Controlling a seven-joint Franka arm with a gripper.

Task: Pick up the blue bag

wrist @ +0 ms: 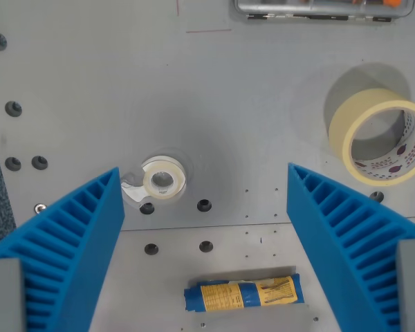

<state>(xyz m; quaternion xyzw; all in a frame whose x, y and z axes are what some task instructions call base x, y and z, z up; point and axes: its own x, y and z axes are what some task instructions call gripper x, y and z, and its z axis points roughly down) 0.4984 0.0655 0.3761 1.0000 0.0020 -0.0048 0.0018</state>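
Observation:
The blue bag (243, 294) is a small rolled packet with a yellow label, lying flat on the grey table near the bottom middle of the wrist view. My gripper (205, 207) hangs above the table with its two ribbed blue fingers (76, 242) spread wide, one at each side of the picture. Nothing sits between them. The bag lies in the gap between the fingers, nearer the bottom edge than their tips and a bit toward the wrist view's right.
A small roll of clear tape (162, 181) rests just left of centre. A large beige masking tape roll (377, 135) stands at the wrist view's right. A clear box (318, 8) shows at the top edge. Bolt holes dot the metal table (214, 90).

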